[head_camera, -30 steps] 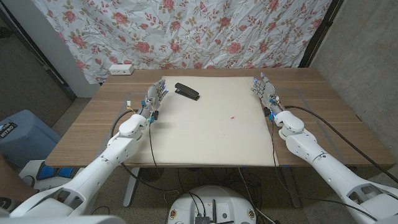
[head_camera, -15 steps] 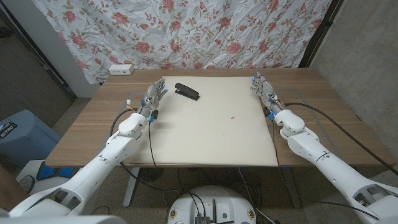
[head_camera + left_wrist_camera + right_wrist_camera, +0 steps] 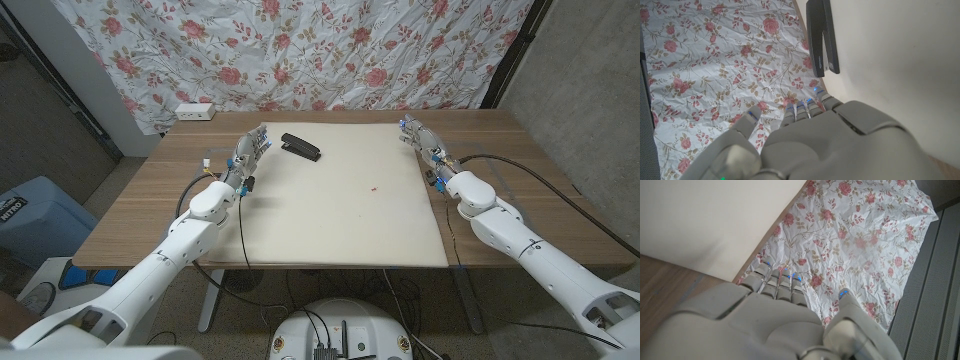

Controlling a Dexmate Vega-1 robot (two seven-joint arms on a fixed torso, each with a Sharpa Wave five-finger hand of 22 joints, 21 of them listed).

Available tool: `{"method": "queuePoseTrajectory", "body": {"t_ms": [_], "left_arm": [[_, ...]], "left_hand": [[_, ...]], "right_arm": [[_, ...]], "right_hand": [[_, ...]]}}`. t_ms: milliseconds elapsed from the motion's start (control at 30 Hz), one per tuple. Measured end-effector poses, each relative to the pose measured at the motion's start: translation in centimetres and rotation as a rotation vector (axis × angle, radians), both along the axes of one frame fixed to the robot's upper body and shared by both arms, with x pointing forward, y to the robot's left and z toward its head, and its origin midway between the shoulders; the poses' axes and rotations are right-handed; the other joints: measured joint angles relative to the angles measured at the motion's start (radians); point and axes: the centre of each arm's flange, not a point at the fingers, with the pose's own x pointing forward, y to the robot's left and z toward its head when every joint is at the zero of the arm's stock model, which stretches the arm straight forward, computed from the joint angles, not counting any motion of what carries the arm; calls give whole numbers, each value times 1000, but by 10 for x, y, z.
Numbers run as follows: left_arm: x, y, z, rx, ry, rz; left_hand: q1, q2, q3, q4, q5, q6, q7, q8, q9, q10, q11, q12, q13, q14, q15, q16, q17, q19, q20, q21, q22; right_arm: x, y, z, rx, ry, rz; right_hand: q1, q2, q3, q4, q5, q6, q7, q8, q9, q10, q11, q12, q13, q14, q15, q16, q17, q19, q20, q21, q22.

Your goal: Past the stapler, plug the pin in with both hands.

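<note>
Even, soft indoor light, faint shadows, sharp focus, mild edge distortion

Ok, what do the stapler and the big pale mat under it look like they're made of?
Stapler: seemingly black plastic or painted metal, with a slight sheen in the left wrist view. Mat: cream, matte, flat with crisp edges, perhaps foam board or thick card; unclear which.
</note>
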Motion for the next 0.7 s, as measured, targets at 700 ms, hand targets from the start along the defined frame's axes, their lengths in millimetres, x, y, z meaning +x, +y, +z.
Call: {"method": "queuePoseTrajectory", "body": {"t_ms": [700], "left_arm": [[-11,4,-1,-27,-8,44]], "left_hand": [[0,0,1,-10,0,33,-10,6,0,29,-7,1,-3,19,-2,0,0,21,1,0,0]], "right_arm": [[-16,-6,12,-307,-115,-56]], "right_hand": [[25,25,18,-40,-7,-18,-43,-9,0,-46,-30,-8,-4,-26,-10,-4,-27,-17,-19,0,0]]}}
